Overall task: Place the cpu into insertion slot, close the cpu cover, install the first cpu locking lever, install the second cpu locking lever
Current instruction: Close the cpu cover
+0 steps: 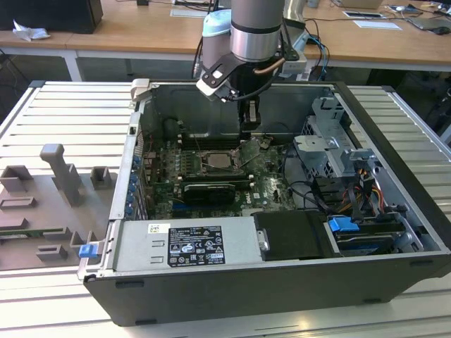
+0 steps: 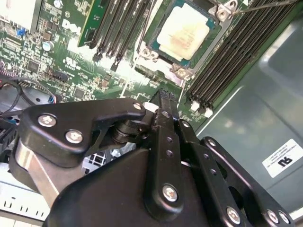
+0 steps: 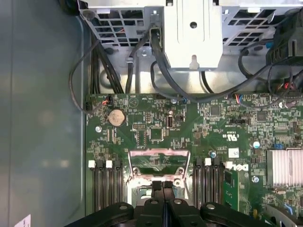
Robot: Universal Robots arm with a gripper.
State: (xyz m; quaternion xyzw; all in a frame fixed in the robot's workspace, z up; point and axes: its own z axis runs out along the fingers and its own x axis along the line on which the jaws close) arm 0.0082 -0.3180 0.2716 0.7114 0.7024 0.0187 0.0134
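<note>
Gripper (image 3: 163, 185), fingers pressed together with nothing between them, is hovering just over the raised cover (image 3: 159, 152), which is standing open at three o'clock of the socket (image 1: 205, 160) in the exterior view. The chip (image 2: 183, 32) is lying seated in the socket, itself sitting inside the open computer case (image 1: 282, 296). An off-centre push is likely risking a slip off the thin plate onto the chip or memory slots (image 2: 222, 61)

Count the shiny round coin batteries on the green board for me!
1. The coin battery sits near a corner of the green board; the gripper hides some board, so another may be hidden.
</note>
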